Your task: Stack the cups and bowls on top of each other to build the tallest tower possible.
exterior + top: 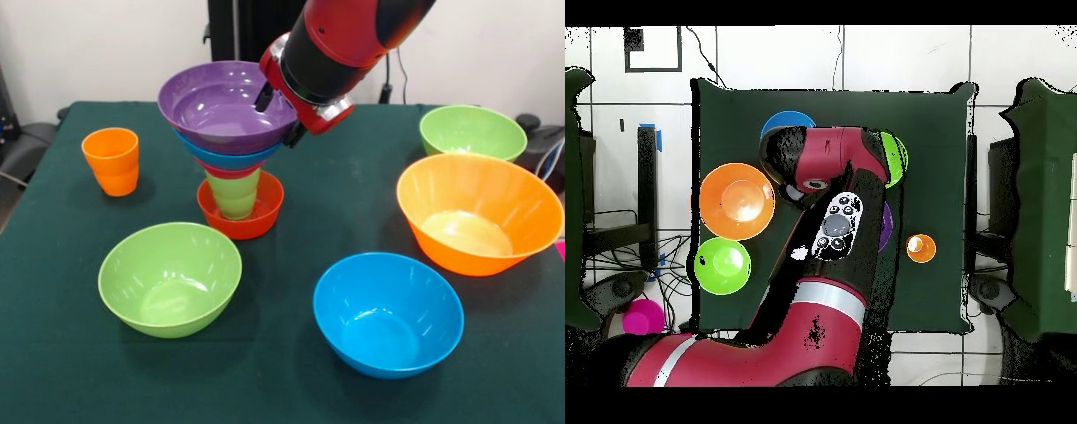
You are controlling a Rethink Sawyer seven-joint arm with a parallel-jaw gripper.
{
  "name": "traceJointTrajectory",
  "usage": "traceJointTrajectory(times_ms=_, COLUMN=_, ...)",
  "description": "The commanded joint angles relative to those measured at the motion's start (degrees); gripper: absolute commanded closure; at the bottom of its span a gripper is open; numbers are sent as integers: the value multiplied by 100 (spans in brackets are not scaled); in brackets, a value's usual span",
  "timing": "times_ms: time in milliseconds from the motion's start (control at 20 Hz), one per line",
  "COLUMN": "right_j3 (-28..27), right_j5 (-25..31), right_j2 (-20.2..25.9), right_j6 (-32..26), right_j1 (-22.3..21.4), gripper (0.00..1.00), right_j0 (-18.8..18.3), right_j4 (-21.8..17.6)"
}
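- Tower (231,150) sits right under the gripper (278,113): red-orange bowl (241,212) at the base, light green cup (234,193) standing in it, then a small red piece, a blue bowl and the purple bowl (225,106) on top.
- We see the two dark fingers straddling the purple bowl's rim, one inside and one outside; clamped or just let go, we can't tell.
- Tower's long axis is vertical, so our guess is any next move goes straight up from the jaws.
- Loose pieces all lie well away from the jaws on the dark green table (291,389): orange cup (111,161), two lime green bowls (169,278), another blue bowl (387,314), big orange bowl (479,212).
- Room: white wall, cables; the overhead view mostly shows the arm.
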Motion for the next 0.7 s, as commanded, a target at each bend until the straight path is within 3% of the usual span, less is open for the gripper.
traceJointTrajectory(times_ms=50, right_j3=-104, right_j5=377, right_j2=377, right_j6=-36, right_j1=352, gripper=0, right_j0=113, right_j4=-302)
traceJointTrajectory(times_ms=700, right_j3=-43, right_j5=259, right_j2=463, right_j6=-116, right_j1=341, gripper=0, right_j0=76, right_j4=-263)
